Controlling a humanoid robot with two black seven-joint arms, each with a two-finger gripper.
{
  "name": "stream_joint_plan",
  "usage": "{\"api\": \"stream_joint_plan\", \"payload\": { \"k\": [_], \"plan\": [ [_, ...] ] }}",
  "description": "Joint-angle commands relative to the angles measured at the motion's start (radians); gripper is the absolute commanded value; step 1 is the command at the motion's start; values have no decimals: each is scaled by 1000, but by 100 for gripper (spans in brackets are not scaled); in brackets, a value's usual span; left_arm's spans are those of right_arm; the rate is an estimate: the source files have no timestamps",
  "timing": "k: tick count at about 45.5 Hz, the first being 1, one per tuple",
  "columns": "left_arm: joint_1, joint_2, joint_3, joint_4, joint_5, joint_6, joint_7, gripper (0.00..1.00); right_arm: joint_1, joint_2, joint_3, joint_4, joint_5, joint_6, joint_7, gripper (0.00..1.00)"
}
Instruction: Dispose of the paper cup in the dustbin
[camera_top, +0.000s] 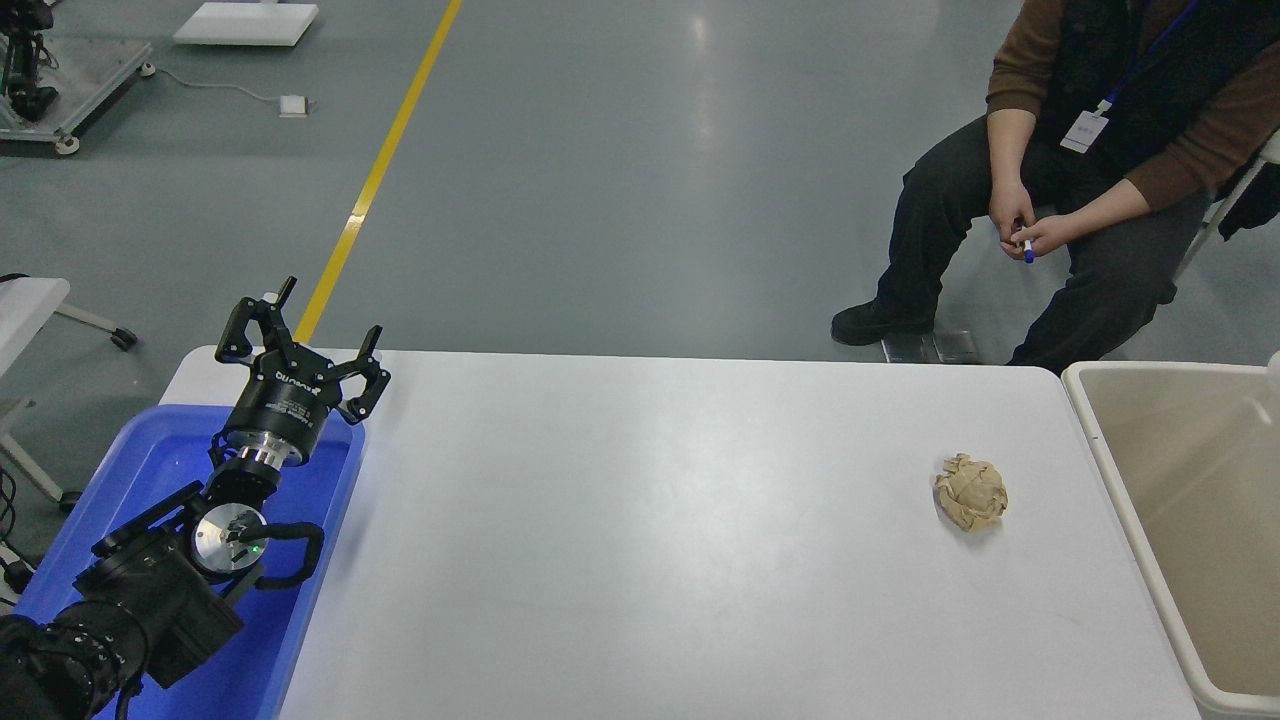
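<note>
The paper cup is almost out of view; only a thin white sliver (1275, 372) shows at the picture's right edge, above the far rim of the dustbin (1160, 368). The dustbin is a large beige bin standing against the table's right end, and the part of its inside that shows is empty. My right arm and gripper are out of view. My left gripper (305, 335) is parked at the lower left over the blue tray, with its fingers spread open and empty.
A crumpled tan paper ball (970, 492) lies on the white table (650, 520) near the dustbin. A blue plastic tray (160, 460) sits at the table's left end under my left arm. A person (1100, 150) sits beyond the far right corner, holding a small pen.
</note>
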Motion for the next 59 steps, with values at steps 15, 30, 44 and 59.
{"api": "stream_joint_plan", "payload": {
  "k": [15,30,44,59],
  "plan": [
    [-1,0,0,0,0,0,0,100,-609,479,454,-597,425,-228,-54,0],
    [-1,0,0,0,0,0,0,100,-724,625,857,-829,420,-219,-202,0],
    [1,0,0,0,0,0,0,100,-754,627,1216,-832,426,-216,-362,0],
    [-1,0,0,0,0,0,0,100,-763,648,1342,-830,428,-214,-431,0]
  ]
}}
